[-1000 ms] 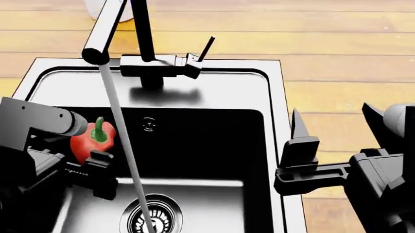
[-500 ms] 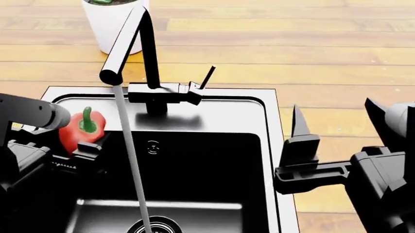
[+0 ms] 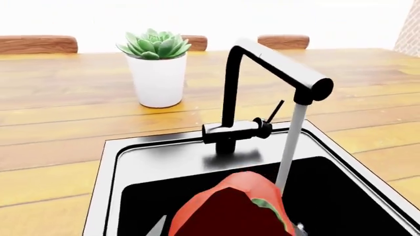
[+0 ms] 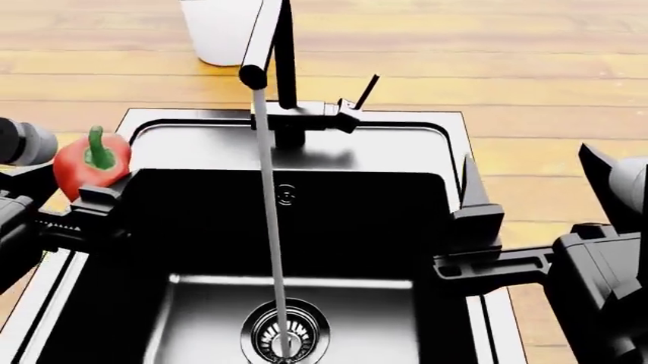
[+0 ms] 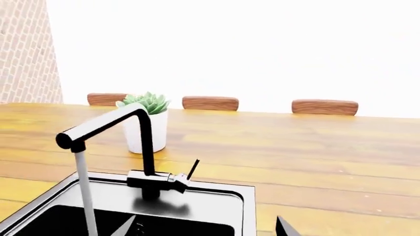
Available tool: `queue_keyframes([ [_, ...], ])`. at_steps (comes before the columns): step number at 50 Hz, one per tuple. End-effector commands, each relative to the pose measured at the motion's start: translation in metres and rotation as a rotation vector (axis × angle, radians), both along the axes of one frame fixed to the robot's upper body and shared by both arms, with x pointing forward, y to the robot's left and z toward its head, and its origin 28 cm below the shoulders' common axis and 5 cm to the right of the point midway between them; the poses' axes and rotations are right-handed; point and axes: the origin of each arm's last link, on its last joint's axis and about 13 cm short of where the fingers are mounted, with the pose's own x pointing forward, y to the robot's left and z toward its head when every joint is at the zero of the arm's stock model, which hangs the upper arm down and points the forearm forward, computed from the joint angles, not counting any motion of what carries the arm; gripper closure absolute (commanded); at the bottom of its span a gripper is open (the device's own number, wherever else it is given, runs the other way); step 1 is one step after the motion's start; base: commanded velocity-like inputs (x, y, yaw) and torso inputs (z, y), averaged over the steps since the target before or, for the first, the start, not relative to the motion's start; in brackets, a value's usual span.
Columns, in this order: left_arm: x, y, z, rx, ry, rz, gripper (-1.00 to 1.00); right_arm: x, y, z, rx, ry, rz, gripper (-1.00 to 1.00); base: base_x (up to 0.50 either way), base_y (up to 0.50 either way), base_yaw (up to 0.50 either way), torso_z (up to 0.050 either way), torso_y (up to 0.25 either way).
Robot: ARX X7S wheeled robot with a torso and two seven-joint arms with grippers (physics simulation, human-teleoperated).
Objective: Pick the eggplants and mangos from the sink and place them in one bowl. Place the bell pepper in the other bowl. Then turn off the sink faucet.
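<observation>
My left gripper (image 4: 83,189) is shut on the red bell pepper (image 4: 89,161), green stem up, and holds it over the left rim of the sink (image 4: 457,144). In the left wrist view the pepper (image 3: 226,209) fills the space between the jaws. My right gripper (image 4: 536,193) is open and empty over the sink's right rim; its fingertips (image 5: 128,227) show in the right wrist view. The black faucet (image 4: 287,68) runs a stream of water onto the drain (image 4: 284,330); its thin lever (image 4: 365,87) tilts up to the right. No eggplant, mango or bowl is in view.
A white pot (image 4: 218,26) with a green succulent (image 3: 154,44) stands on the wooden counter (image 4: 547,68) behind the faucet. The faucet also shows in the left wrist view (image 3: 276,64) and in the right wrist view (image 5: 147,147). Wooden chair backs (image 5: 325,106) stand beyond the counter.
My left gripper has lifted the bell pepper out of the basin and carried it left, to above the sink's left rim. The head view has shifted. The right gripper holds its place.
</observation>
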Motion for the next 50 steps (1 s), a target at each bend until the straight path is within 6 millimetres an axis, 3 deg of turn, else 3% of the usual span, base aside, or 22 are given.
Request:
queue_keyframes([
  [1,-0.003,0.005,0.011,-0.006,-0.032,0.015,1.0,0.0,0.002,0.0,0.004,-0.01,-0.004,-1.0,-0.38,0.48,0.0,0.0,0.0],
  [35,0.001,0.017,0.013,-0.014,-0.043,0.058,1.0,0.0,0.004,-0.001,0.002,-0.013,-0.028,-1.0,-0.14,0.5,0.0,0.0,0.0],
  [50,0.003,0.014,0.015,-0.031,-0.054,0.058,1.0,0.0,0.004,-0.002,-0.013,-0.034,-0.04,-1.0,0.12,0.5,0.0,0.0,0.0],
])
